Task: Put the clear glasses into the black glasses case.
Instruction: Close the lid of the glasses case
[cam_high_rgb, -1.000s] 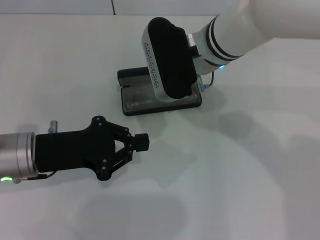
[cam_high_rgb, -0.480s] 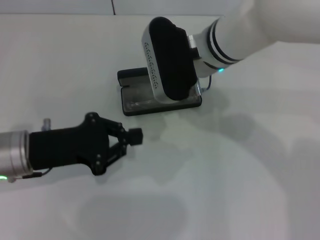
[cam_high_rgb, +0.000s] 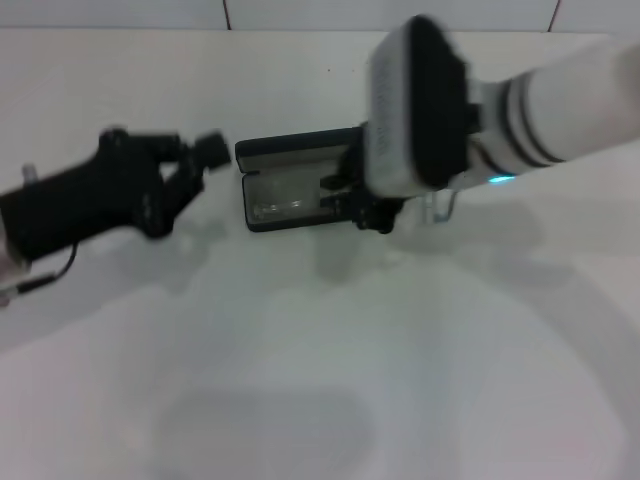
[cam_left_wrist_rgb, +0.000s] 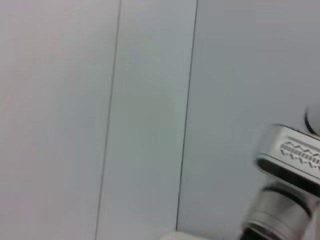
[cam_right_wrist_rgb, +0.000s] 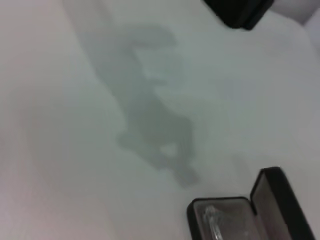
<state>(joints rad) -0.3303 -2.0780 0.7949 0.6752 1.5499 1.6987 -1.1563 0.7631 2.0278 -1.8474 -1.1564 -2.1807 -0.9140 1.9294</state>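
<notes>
My head view shows one black glasses case (cam_high_rgb: 290, 185) lying open on the white bench (cam_high_rgb: 330, 360), one pair of clear glasses (cam_high_rgb: 280, 200) inside its tray. My right wrist view shows the upright lid's grey lining. My right claw (cam_high_rgb: 360, 200) hovers at the case's end; I cannot tell its grip. My left claw (cam_high_rgb: 195, 160), pads clenched on nothing, hangs just beside the case.
</notes>
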